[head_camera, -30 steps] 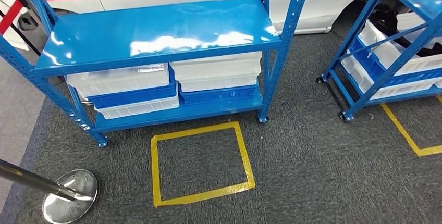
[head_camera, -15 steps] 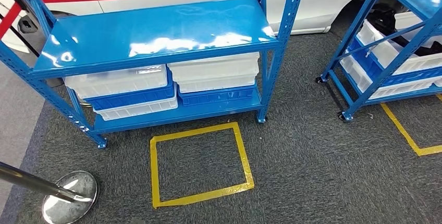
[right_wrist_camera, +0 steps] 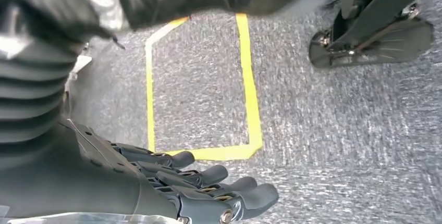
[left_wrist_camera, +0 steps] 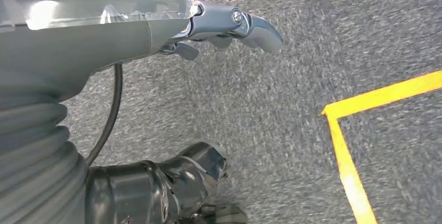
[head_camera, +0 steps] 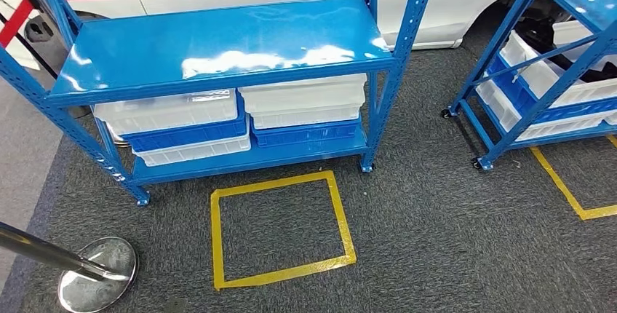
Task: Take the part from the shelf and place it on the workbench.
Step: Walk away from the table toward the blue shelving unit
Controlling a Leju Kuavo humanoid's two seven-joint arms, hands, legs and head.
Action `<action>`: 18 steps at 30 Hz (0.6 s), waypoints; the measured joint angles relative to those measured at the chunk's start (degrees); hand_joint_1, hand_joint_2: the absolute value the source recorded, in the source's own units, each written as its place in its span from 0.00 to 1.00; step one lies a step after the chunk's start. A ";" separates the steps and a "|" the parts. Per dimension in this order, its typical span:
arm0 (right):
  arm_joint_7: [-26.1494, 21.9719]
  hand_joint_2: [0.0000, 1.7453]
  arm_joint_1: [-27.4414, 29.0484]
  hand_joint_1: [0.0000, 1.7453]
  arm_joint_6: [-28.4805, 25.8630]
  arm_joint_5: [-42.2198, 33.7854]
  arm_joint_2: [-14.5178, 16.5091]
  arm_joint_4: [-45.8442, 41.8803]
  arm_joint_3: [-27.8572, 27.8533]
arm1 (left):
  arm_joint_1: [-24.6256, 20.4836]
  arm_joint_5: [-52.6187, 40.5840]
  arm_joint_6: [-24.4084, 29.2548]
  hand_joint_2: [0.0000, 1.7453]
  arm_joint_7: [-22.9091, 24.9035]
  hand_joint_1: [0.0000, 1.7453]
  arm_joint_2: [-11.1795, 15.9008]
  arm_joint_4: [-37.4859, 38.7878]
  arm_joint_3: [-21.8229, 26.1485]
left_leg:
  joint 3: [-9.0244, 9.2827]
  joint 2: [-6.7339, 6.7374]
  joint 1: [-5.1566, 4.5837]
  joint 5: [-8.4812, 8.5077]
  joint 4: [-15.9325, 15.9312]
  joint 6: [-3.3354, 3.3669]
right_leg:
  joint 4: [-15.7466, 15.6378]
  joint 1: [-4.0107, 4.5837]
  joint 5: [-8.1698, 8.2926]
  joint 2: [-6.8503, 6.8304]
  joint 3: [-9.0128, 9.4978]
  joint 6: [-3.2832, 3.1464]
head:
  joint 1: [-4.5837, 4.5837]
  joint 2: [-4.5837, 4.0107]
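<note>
My fingers (left_wrist_camera: 260, 26) on the left hand (left_wrist_camera: 229, 23) hang loosely apart over the grey carpet (left_wrist_camera: 271, 120), holding nothing; the same goes for the fingers (right_wrist_camera: 208, 174) of the right hand (right_wrist_camera: 198, 187), stretched out side by side with nothing in them.

From the head view, I take the yellow square (head_camera: 280, 229) taped on the carpet as my landmark. The blue shelf (head_camera: 218, 44) stands just beyond the square's far edge. Its upper board is bare and shiny; under it sit stacked white and blue bins (head_camera: 240, 120). I cannot make out the part itself, so I judge it lies inside one of those bins, beyond the square and ahead of me. A second shelf (head_camera: 546, 58) stands well to the right of the square, and a shiny post base (head_camera: 98, 273) sits near its left corner.

From the left wrist view, the left hand hangs over carpet just outside a corner of the yellow tape (left_wrist_camera: 344, 130), close to the post base.

From the right wrist view, the right hand hangs beside the square (right_wrist_camera: 200, 88) too.

Both hands are low and well short of the bins, so I judge neither is clearly nearer; I need to close on the shelf first.
</note>
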 joint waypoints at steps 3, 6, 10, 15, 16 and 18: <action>0.38 1.00 0.95 0.00 0.91 -2.57 -0.68 0.00 2.42 | 0.11 4.80 -1.54 1.00 1.88 0.00 0.96 -1.41 -3.76 | -0.09 0.02 0.03 -0.16 0.13 -0.84 | -0.75 0.14 0.06 0.03 0.14 -0.75 | -0.01 0.01; 0.77 1.00 1.27 0.00 1.72 -4.84 -1.32 -0.38 4.37 | 0.84 9.11 -2.93 1.00 3.59 0.00 1.87 -1.88 -6.79 | -1.68 0.00 0.25 -3.05 4.06 -1.76 | -1.43 -0.18 0.47 -0.13 0.32 -1.74 | -0.07 0.01; 1.02 1.00 1.05 0.00 2.81 -7.71 -2.12 -2.03 7.13 | 3.05 14.35 -4.74 1.00 5.79 0.00 2.83 -1.94 -10.82 | -6.72 0.02 0.64 -7.82 15.34 -2.43 | -1.45 -0.15 0.45 -0.21 0.29 -2.03 | -0.10 0.01; 1.32 1.00 0.26 0.00 3.77 -10.19 -2.66 -4.53 9.37 | 5.42 18.95 -6.25 1.00 7.63 0.00 3.71 -1.69 -14.34 | -1.37 0.09 0.86 -0.80 4.27 -2.34 | -1.37 -0.26 0.23 -0.12 0.66 -1.71 | -0.10 -0.02; 1.34 1.00 0.23 0.00 3.82 -10.25 -2.67 -4.59 9.43 | 5.48 19.05 -6.29 1.00 7.66 0.00 3.74 -1.69 -14.42 | -1.12 0.10 0.87 -0.56 3.74 -2.32 | -1.37 -0.26 0.23 -0.12 0.68 -1.70 | -0.11 -0.02; 1.35 1.00 0.22 0.00 3.85 -10.32 -2.71 -4.67 9.49 | 5.52 19.18 -6.32 1.00 7.71 0.00 3.78 -1.68 -14.52 | -0.95 0.10 0.87 -0.42 3.39 -2.31 | -1.37 -0.26 0.21 -0.12 0.69 -1.68 | -0.11 -0.01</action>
